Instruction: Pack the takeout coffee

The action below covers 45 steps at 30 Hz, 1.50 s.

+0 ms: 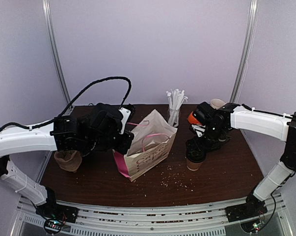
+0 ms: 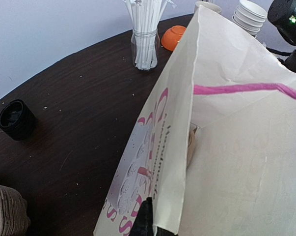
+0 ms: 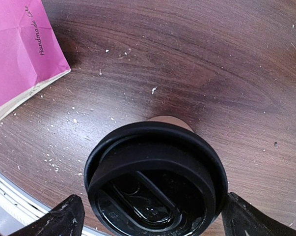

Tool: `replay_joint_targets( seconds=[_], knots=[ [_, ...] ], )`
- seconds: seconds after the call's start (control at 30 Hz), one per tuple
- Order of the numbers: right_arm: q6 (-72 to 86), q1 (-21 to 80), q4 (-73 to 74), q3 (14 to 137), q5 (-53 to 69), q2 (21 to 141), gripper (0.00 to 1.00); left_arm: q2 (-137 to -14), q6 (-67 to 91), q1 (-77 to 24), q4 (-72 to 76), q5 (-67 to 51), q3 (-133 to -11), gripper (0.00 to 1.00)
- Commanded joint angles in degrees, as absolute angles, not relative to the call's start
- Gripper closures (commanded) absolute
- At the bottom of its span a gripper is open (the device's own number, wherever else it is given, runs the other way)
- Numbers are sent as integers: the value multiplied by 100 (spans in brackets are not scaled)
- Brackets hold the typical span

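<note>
Black plastic dome lid tops a small brown paper cup (image 3: 155, 182), upright on the dark wooden table (image 3: 211, 59) between the wide-apart jaws of the right gripper (image 3: 155, 216). Probably light, thin-walled, easily crushed: hold gently below the lid. One lidded cup, one white paper bag (image 2: 236, 162) beside it, its rim clamped in the left gripper (image 2: 148, 223).

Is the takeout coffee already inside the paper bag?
No, the takeout coffee stands on the table between the fingers of the right gripper, outside the paper bag.
</note>
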<state>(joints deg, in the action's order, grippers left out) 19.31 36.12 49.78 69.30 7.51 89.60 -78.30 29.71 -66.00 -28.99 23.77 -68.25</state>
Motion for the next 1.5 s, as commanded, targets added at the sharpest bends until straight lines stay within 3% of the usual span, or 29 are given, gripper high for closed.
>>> replay_joint_targets(
  seconds=[0.0,1.47],
  knots=[
    [1784,3595,5216,7134,551,9003,0,-7805,3012,-6601,-3063,2276,-6680,100],
    [1648,3867,5048,7076,258,9532,0,-7853,3007,-6602,-3051,2268,-6671,100]
  ],
)
